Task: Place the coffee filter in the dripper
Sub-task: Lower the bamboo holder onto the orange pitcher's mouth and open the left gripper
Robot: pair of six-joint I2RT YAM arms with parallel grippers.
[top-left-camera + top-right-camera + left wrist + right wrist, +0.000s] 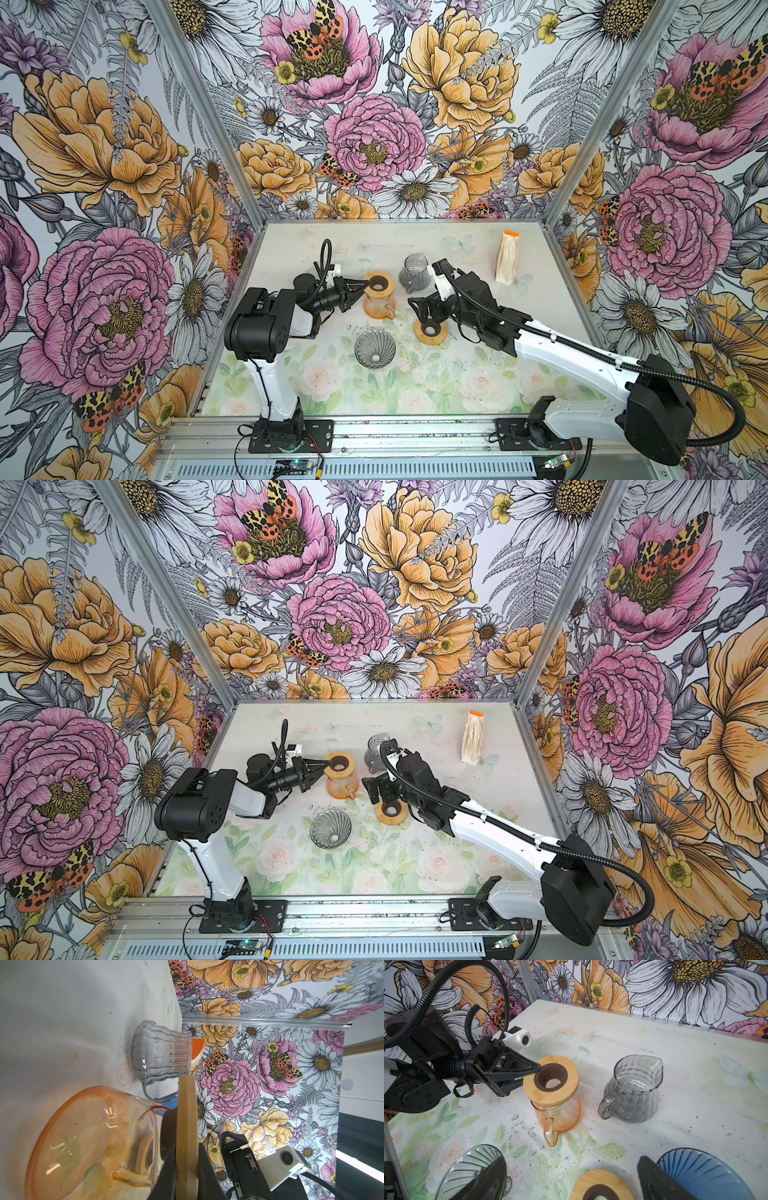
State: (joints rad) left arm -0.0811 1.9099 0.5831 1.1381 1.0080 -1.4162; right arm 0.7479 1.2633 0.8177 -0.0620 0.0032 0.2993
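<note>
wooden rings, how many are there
2: one ring on the orange jug, pinched by the left tool; one ring flat on the table by the right tool. More may be hidden.

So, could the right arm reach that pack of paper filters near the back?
Probably yes. The right gripper is open and empty, and the table between it and the filter pack looks bare but for the blue dripper; the grey jug stands aside.
</note>
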